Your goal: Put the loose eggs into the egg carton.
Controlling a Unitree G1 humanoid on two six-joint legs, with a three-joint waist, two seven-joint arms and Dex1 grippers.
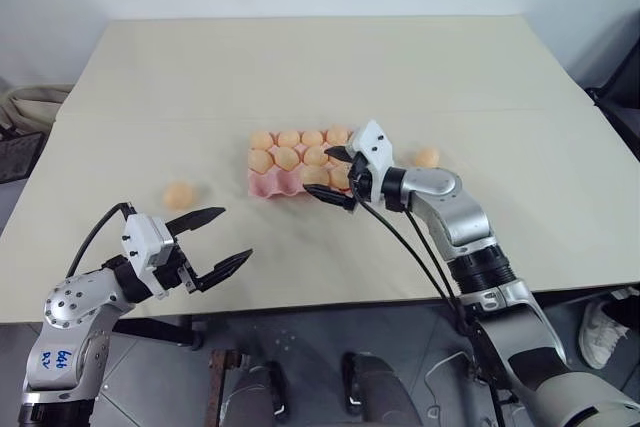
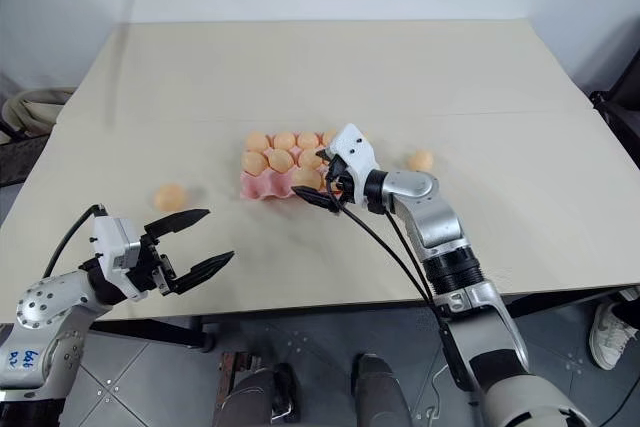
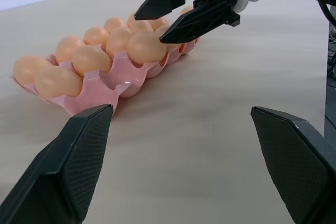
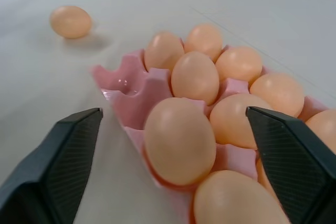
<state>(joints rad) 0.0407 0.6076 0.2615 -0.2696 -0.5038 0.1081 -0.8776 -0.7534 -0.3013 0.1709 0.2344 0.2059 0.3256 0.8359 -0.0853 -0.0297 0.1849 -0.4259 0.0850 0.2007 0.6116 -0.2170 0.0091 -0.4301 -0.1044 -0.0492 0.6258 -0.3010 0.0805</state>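
The pink egg carton (image 1: 266, 186) lies mid-table with several pale orange eggs (image 1: 287, 158) in its cups; the cup at its near left corner is bare. One loose egg (image 1: 179, 194) rests on the table left of the carton, another (image 1: 427, 157) to its right. My right gripper (image 1: 322, 173) hovers open over the carton's near right part, its fingers (image 4: 63, 156) standing wide on either side of a seated egg (image 4: 180, 140) without touching it. My left gripper (image 1: 215, 239) is open and empty near the table's front left, pointing toward the carton (image 3: 100, 90).
The beige table (image 1: 320, 67) stretches wide behind the carton, and its front edge runs just below my left gripper. Black cables (image 1: 415, 247) hang from my right arm. A person's shoe (image 1: 600, 332) is on the floor at the right.
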